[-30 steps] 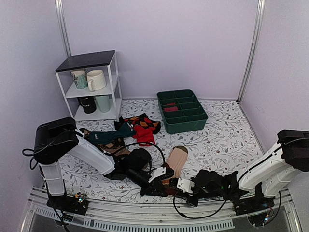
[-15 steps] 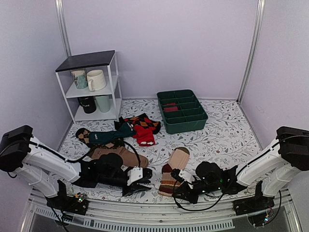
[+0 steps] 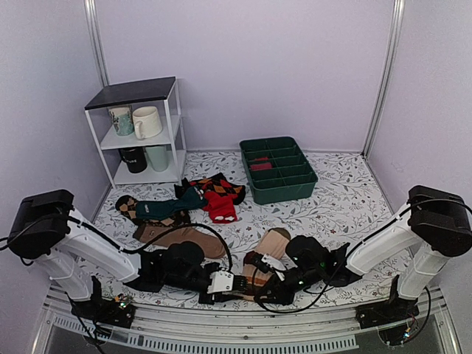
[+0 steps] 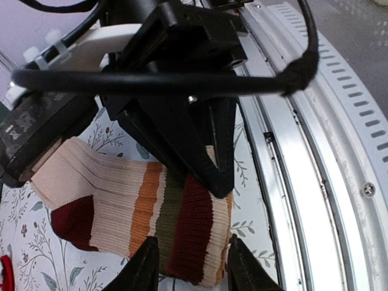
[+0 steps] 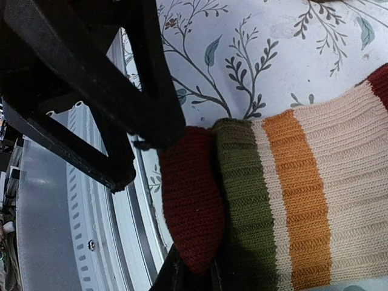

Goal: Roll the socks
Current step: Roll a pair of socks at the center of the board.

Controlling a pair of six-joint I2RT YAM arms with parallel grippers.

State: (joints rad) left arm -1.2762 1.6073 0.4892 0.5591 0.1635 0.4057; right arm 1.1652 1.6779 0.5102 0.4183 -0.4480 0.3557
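Looking first at the striped socks (image 3: 269, 247), we find them lying on the floral table cover (image 3: 339, 214) close to the near edge, between the two arms. The beige ribbed leg points toward the back and the foot toward the metal rail (image 4: 291, 157). Our left wrist view shows the foot's maroon heel, then beige, orange and olive bands, and a maroon toe nearest the rail. The right gripper (image 5: 191, 279) pinches that toe: its fingers stand narrow with the maroon knit bunched between them, bulging up beside the olive band. The left gripper (image 4: 194, 270) meets the same end from the opposite side. Its fingers stand partly apart, one on each side of the toe, and we cannot tell whether they touch the knit. The two grippers sit just beside each other, almost tip to tip.

Farther out, a plain brown sock (image 3: 181, 237) lies left of the pair, behind the left arm. Behind it we see a teal sock (image 3: 166, 208), and beside that the red-and-black argyle socks (image 3: 217, 192). A green divided tray (image 3: 284, 193) sits toward the back, right of centre. At the back left stands a white shelf rack (image 3: 133, 92) holding a cream mug (image 3: 147, 122) on its middle shelf and a black mug (image 3: 133, 158) below
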